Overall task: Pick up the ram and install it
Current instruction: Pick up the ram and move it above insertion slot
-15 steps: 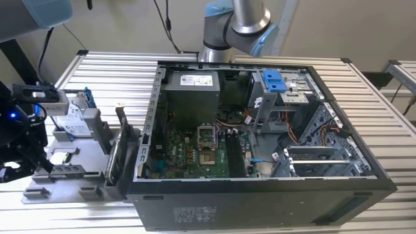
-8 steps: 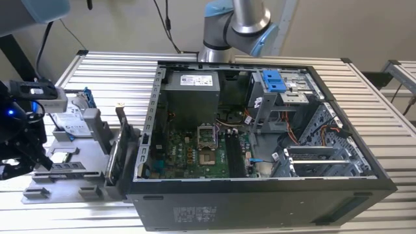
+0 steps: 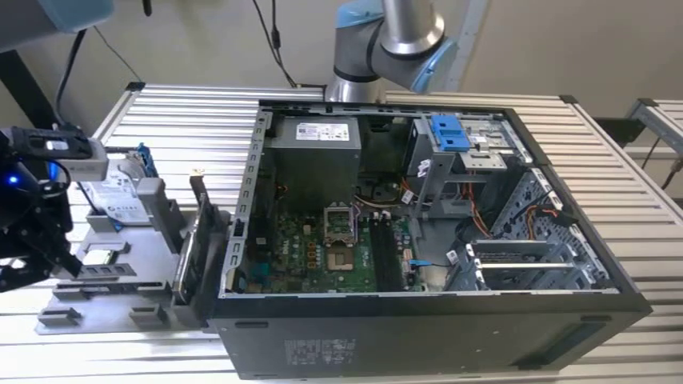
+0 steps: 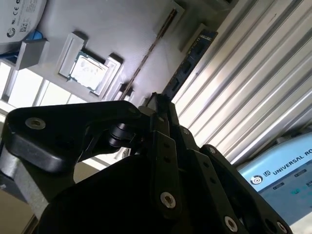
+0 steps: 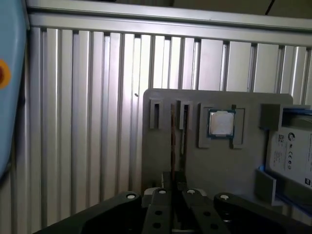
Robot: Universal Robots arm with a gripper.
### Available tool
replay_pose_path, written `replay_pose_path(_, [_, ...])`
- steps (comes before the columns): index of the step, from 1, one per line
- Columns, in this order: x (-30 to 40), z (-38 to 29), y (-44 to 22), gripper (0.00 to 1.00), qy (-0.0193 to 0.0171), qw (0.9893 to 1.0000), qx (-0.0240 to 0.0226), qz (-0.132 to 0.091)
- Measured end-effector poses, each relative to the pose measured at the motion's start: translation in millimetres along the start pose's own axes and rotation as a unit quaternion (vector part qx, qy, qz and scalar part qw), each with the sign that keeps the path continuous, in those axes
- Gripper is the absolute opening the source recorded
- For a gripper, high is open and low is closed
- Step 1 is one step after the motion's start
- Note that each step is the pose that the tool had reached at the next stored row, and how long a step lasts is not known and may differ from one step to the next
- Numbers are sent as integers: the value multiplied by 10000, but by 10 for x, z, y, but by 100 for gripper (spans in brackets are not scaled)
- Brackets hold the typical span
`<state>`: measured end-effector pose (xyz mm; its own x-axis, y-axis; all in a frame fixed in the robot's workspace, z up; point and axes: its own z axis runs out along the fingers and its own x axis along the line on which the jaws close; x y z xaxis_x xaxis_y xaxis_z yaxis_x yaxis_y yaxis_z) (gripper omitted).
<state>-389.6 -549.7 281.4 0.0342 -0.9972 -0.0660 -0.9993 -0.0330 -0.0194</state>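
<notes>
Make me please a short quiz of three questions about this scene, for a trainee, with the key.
1. True or false: the gripper hangs over the open computer case.
2. Which part lies flat in a square recess of the grey holder? A. a processor chip; B. a fan; C. a battery.
3. Fill in: in the exterior view, the holder stands on the exterior view's ____ of the case.
Key: 1 false, it is by the holder; 2 A; 3 left.
</notes>
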Motion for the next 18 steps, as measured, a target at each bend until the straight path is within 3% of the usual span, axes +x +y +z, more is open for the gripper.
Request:
replay_pose_path(4, [-1,-24,0,15,0,10000,-25,2])
replay_pose_path(18, [-7,-112,-2,15,25,10000,-29,1])
